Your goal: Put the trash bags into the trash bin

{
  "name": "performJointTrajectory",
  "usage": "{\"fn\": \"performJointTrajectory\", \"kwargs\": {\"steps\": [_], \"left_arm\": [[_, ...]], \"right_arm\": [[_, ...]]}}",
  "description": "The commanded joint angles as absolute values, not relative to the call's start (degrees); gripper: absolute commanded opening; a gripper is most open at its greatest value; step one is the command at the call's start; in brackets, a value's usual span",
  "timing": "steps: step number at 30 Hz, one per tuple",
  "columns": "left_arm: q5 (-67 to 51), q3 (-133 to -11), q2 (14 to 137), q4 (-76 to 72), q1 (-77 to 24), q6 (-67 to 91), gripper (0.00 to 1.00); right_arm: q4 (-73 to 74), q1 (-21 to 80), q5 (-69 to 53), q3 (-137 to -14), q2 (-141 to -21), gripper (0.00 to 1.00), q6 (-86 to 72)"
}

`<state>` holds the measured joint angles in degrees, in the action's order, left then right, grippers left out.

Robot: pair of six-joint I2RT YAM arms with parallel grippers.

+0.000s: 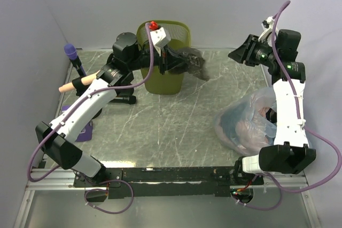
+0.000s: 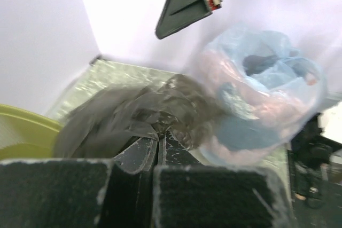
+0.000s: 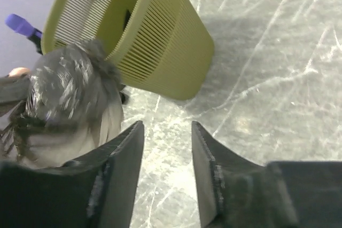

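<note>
The olive-green slatted trash bin (image 1: pixel 170 81) stands at the back middle of the table; it also shows in the right wrist view (image 3: pixel 160 41). My left gripper (image 1: pixel 172 60) is shut on a crumpled dark grey trash bag (image 1: pixel 191 61) and holds it in the air at the bin's right rim. In the left wrist view the bag (image 2: pixel 133 116) bunches at my closed fingertips (image 2: pixel 158 145). The bag hangs blurred in the right wrist view (image 3: pixel 69 100). My right gripper (image 1: pixel 240 54) is open and empty, raised at the back right, its jaws (image 3: pixel 166 132) apart above bare table.
A clear bluish bag (image 1: pixel 248 124) with pinkish and blue contents lies at the right, against the right arm. A purple-headed brush (image 1: pixel 72 54) and a purple object (image 1: pixel 83 129) stand at the left wall. Walls close off the left, back and right.
</note>
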<state>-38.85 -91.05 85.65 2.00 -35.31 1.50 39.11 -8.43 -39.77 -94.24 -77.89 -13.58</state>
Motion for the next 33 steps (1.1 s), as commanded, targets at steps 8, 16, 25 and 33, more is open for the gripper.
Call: {"fn": "performJointTrajectory", "kwargs": {"steps": [8, 16, 25, 33], "left_arm": [[-42.54, -96.06, 87.10, 1.41, -33.40, 11.86, 0.01], [-44.03, -97.65, 86.75, 3.60, -32.52, 11.43, 0.01], [-46.49, -97.03, 84.90, 4.04, -30.94, 11.52, 0.01], [-44.39, -93.96, 81.04, 10.28, -26.29, 4.40, 0.01]], "right_arm": [[30.87, 2.69, -50.99, -83.87, -61.54, 0.92, 3.68], [27.07, 10.01, -47.73, -80.77, -62.75, 0.99, 5.00], [24.09, 16.52, -40.01, -84.28, -70.04, 0.86, 8.62], [26.71, 13.54, -38.05, -89.47, -70.85, 0.01, 10.55]]}}
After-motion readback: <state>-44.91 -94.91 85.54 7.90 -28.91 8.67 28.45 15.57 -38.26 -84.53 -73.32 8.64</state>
